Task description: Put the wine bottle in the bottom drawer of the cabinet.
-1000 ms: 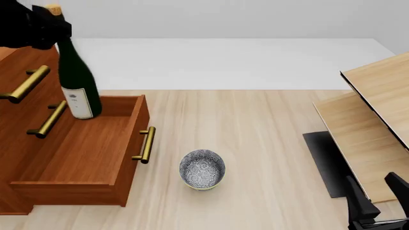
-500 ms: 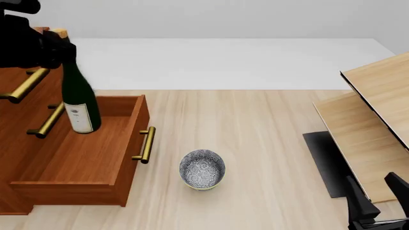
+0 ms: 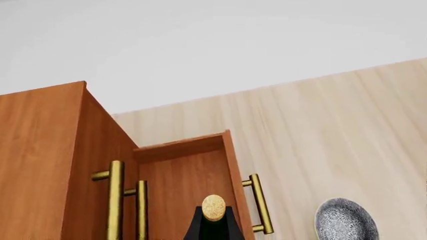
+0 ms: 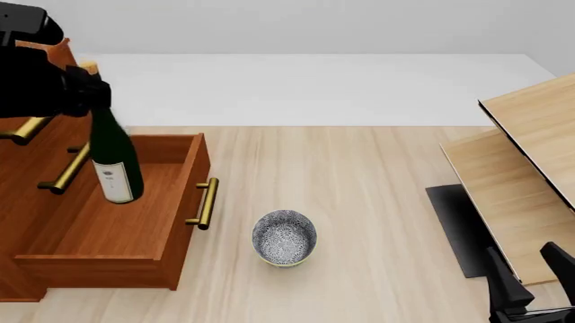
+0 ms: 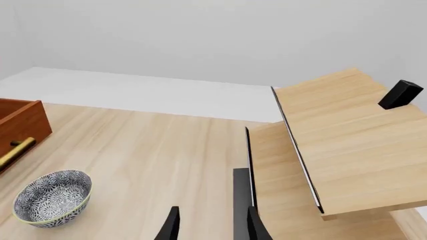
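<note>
- Lower than a second before, the left pincer (image 4: pixel 85 91) had carried the wine bottle (image 4: pixel 112 158) down and slightly nearer, so its base had sunk from the drawer's far rim into the open box.
- That pincer was clenched on the bottle's neck just under the gold cap (image 3: pixel 213 207), the bottle hanging almost upright with its base tipped a little to the right.
- Beneath it, the bottom drawer (image 4: pixel 134 232) stood pulled out of the cabinet (image 4: pixel 23 195) at the left of the worktop (image 4: pixel 378 202); whether the base already touched the drawer floor could not be told.
- Outward to the right, a patterned bowl (image 4: pixel 284 237) sat on the worktop just beyond the drawer's brass handle (image 4: pixel 206 203), apart from it.
- Pale wooden furniture (image 4: pixel 530 168) stood at the far right, and the right pincer (image 4: pixel 532 279), released and idle, waited near the lower right corner.
- Lowering was the step in hand; next, I judged, the bottle needed setting down or laying over inside the drawer before letting go.
</note>
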